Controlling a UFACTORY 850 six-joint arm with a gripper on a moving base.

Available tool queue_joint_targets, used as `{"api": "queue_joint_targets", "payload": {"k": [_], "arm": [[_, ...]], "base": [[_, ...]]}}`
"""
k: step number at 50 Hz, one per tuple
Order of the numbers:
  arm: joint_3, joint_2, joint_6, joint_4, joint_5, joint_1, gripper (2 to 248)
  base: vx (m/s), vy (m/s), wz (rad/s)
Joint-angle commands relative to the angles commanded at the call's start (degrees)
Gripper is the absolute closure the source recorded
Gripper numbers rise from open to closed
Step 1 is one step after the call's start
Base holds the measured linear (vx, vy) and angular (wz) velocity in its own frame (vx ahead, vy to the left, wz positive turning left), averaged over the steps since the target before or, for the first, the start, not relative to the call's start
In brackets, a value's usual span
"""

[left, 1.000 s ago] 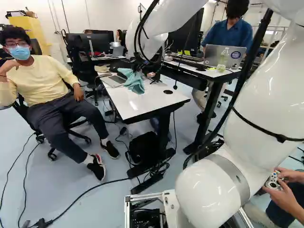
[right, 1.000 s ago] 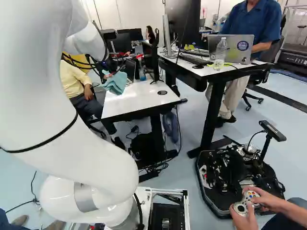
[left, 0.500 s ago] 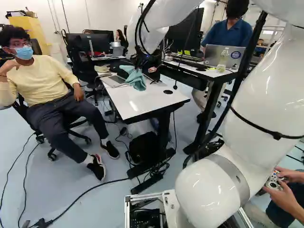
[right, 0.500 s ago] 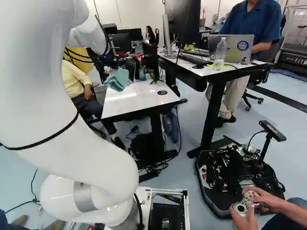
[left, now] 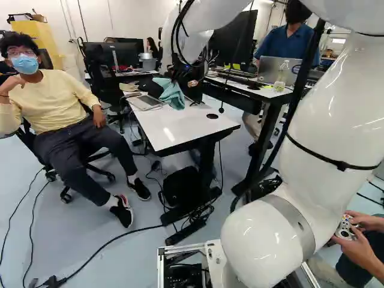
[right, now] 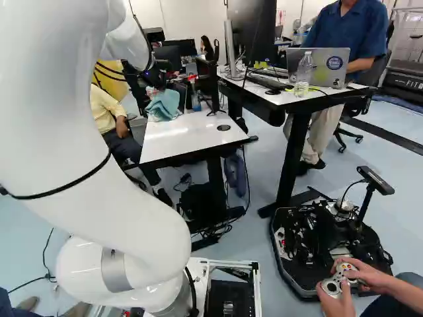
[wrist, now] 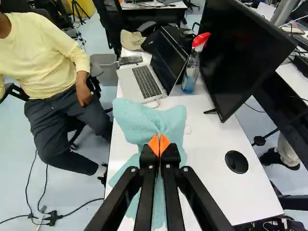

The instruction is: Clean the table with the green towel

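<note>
One towel (wrist: 134, 118), seemingly pinched, wrist view clearest

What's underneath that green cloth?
White tabletop shows beside the cloth and probably continues below it. Anything else there is hidden by the cloth, which the claw pinches.

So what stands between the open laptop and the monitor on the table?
A spray bottle with a red head stands between the laptop and the monitor; the wrist view shows it.
</note>
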Motion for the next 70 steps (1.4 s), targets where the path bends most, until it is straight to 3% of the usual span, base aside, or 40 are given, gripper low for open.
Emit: {"api": "queue_joint_targets", "payload": {"k": [34, 70], "arm": [[-4.51, -4.33, 0.0, 0.0, -0.29, -3.44, 225], [-12.27, -11.41, 0.0, 0.0, -6.34, -6.25, 225]], "base": [[0.0, 0.0, 0.0], [0.0, 0.0, 0.0]]}}
